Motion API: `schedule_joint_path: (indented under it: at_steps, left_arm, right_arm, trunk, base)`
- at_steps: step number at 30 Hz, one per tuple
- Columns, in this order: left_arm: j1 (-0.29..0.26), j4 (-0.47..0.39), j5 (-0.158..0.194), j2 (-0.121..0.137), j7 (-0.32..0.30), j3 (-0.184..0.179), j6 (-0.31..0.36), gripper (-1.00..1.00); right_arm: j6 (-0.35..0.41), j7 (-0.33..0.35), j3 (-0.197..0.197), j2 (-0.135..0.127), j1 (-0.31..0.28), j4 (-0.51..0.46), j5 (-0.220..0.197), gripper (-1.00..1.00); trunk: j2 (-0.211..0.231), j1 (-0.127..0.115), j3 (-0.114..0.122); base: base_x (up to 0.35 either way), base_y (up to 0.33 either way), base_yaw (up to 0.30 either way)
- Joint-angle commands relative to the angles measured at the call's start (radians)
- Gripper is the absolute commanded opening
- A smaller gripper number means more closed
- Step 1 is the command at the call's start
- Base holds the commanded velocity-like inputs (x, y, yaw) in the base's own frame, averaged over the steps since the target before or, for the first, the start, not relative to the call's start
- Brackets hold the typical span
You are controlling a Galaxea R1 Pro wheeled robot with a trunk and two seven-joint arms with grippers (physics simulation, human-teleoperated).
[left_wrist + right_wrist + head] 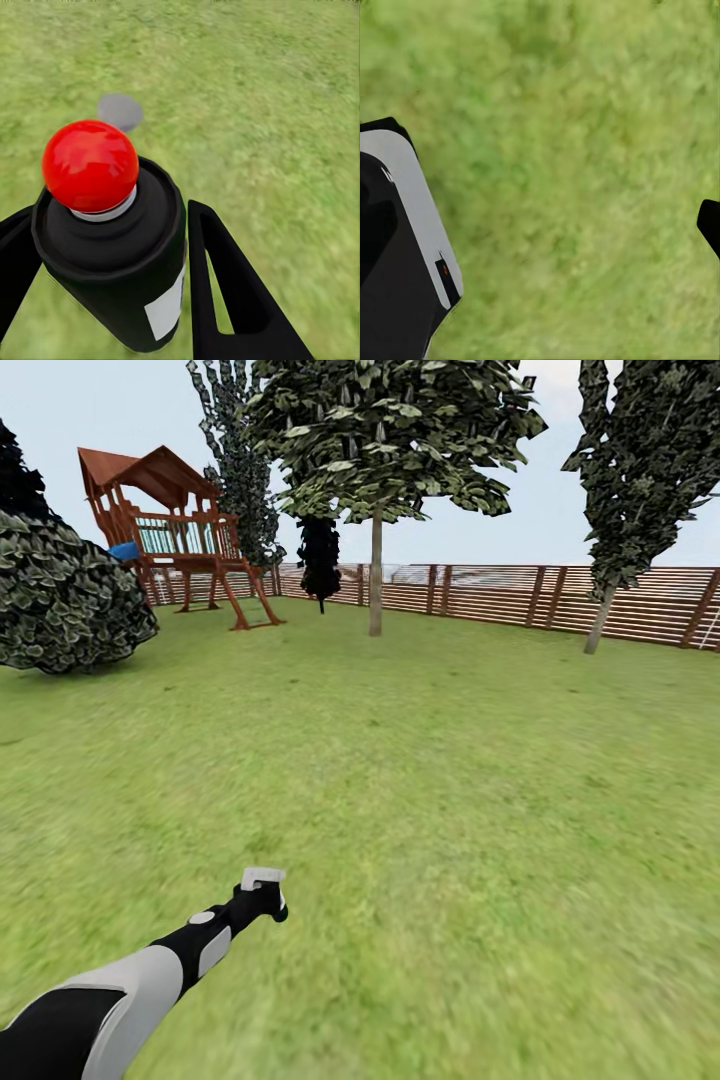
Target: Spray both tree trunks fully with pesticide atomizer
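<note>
The pesticide atomizer (112, 247) is a black can with a red ball top, and my left gripper (109, 217) is shut on it with a black finger on each side. Low over the garden lawn (420, 780), the left arm reaches forward with a light grey piece (262, 878) at its tip. One tree with a straight grey-brown trunk (376, 575) and a broad canopy stands far ahead by the fence. A second tree's thin leaning trunk (600, 620) rises at the far right. My right gripper (547, 225) hangs open over grass, one black fingertip (709, 225) at the frame's edge.
A brown slat fence (500, 595) closes the far side. A wooden playset (175, 535) stands at the back left, a big round bush (60, 600) in front of it. Dark cypress-like columns (320, 560) stand near the fence. A small grey round patch (120, 111) lies on the grass.
</note>
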Motion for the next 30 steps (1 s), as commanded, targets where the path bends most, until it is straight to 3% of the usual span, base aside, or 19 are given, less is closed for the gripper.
schedule_joint_path:
  at_steps: [1,30]
  left_arm:
    - [0.0,0.0,0.0,0.0,0.0,0.001,0.0,-1.0]
    - [0.0,0.0,0.0,-0.001,0.0,0.001,0.0,-1.0]
  right_arm:
    - [0.0,0.0,0.0,0.0,0.0,0.0,0.0,1.0]
    - [0.0,0.0,0.0,0.0,0.0,0.0,0.0,1.0]
  trunk:
    - [0.0,0.0,0.0]
    - [0.0,0.0,0.0]
  base:
    - [0.35,0.0,0.0]
    - [0.35,0.0,0.0]
